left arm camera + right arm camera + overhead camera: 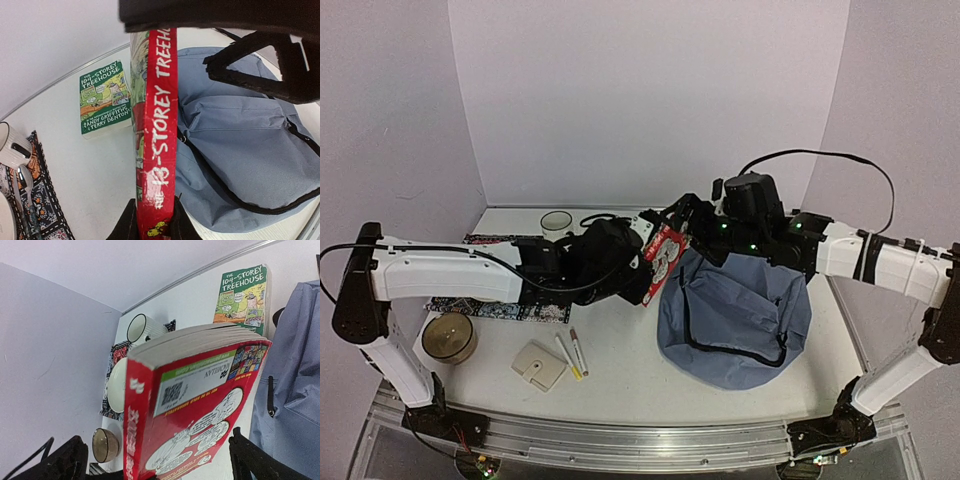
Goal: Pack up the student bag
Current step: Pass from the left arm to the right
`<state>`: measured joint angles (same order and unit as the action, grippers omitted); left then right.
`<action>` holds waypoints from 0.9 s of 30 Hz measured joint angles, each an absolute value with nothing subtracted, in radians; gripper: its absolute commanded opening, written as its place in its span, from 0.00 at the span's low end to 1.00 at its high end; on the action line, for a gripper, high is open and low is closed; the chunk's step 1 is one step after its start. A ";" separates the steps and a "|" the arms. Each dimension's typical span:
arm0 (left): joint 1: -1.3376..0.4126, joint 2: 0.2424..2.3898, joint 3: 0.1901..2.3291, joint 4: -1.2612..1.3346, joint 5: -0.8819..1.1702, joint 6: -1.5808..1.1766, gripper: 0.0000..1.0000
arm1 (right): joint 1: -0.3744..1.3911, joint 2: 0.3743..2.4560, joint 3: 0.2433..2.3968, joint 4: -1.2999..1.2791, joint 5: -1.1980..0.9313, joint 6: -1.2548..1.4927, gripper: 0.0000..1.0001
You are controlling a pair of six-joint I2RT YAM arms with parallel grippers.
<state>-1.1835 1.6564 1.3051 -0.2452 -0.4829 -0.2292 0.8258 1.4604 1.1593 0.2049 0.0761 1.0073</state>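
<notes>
The student bag, blue-grey with a black zipper, lies slumped on the table right of centre; it also fills the right of the left wrist view. My left gripper is shut on the bottom of the spine of a red "13-Storey Treehouse" book, which it holds upright just left of the bag. My right gripper is open, its fingers standing wide apart on either side of that red book without touching it. A green "104-Storey Treehouse" book lies flat on the table beyond.
A white mug stands at the back, on a patterned mat that runs under the left arm. A tan bowl, a beige wallet and two pens lie front left. A white plate shows near the mug.
</notes>
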 measured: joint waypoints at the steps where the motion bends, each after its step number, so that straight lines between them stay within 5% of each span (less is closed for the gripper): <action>1: -1.196 1.663 1.312 -0.244 -0.506 -0.215 0.00 | 0.821 1.466 1.160 0.204 0.076 1.019 0.98; 10: -1.330 1.760 1.376 -0.246 -0.801 -0.062 0.00 | 0.791 1.526 1.164 0.194 0.064 1.093 0.78; 18: -1.384 1.864 1.409 -0.236 -1.029 0.052 0.06 | 0.789 1.526 1.175 0.186 0.040 1.111 0.24; 22: -1.398 1.895 1.421 -0.221 -1.101 0.080 0.20 | 0.784 1.513 1.165 0.189 0.030 1.123 0.01; 27: -1.413 1.905 1.422 -0.200 -1.142 0.074 0.49 | 0.778 1.485 1.138 0.211 0.017 1.121 0.00</action>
<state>-1.4128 1.9049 1.4220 -0.2005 -1.1423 0.0743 0.7780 1.4850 1.1379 0.2114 0.0170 1.1214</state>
